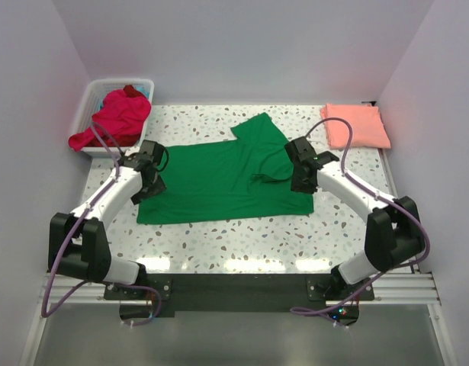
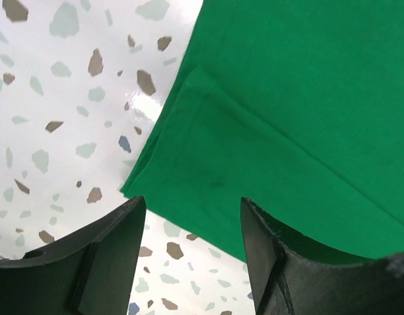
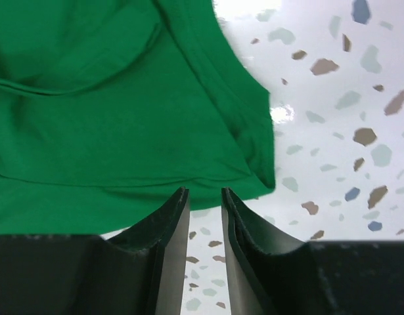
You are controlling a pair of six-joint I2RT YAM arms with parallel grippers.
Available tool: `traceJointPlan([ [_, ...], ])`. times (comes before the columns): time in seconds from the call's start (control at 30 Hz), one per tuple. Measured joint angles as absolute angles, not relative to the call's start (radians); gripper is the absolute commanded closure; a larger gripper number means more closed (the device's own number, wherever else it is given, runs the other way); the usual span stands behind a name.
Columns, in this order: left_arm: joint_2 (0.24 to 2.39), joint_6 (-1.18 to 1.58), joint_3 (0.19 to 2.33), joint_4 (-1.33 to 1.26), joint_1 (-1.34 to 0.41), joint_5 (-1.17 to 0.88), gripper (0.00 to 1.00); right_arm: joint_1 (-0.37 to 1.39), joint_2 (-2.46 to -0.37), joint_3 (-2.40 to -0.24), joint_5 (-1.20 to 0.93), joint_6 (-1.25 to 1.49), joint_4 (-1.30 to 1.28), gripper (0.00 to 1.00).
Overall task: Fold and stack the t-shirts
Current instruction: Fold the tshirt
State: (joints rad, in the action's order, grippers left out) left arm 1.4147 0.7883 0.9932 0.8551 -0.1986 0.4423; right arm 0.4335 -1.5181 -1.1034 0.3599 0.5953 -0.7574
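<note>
A bright green t-shirt (image 1: pixel 226 179) lies spread on the speckled table, with one sleeve pointing to the back. My left gripper (image 1: pixel 152 185) is open just above the shirt's left edge (image 2: pixel 287 98), its jaws wide apart (image 2: pixel 192 202) with nothing between them. My right gripper (image 1: pixel 301 183) hovers at the shirt's right front corner (image 3: pixel 110 118), its jaws a narrow gap apart (image 3: pixel 203 191) and empty. A folded salmon-pink t-shirt (image 1: pixel 356 126) lies at the back right. Red and magenta t-shirts (image 1: pixel 120 116) are heaped in the basket.
A white plastic basket (image 1: pixel 85 103) stands at the back left corner. The terrazzo table (image 1: pixel 242 244) is bare in front of the green shirt. White walls close in on three sides.
</note>
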Motion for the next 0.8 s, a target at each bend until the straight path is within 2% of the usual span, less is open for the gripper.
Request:
traceJointPlan([
  [0.5, 1.454, 0.603, 1.005, 0.587, -0.199, 0.246, 0.35, 0.44, -1.842, -1.208, 0.241, 0.496, -0.521, 0.67],
  [0.8, 1.484, 0.538, 1.014, 0.551, -0.199, 0.214, 0.35, 0.447, -1.948, -1.322, 0.245, 0.467, -0.492, 0.69],
])
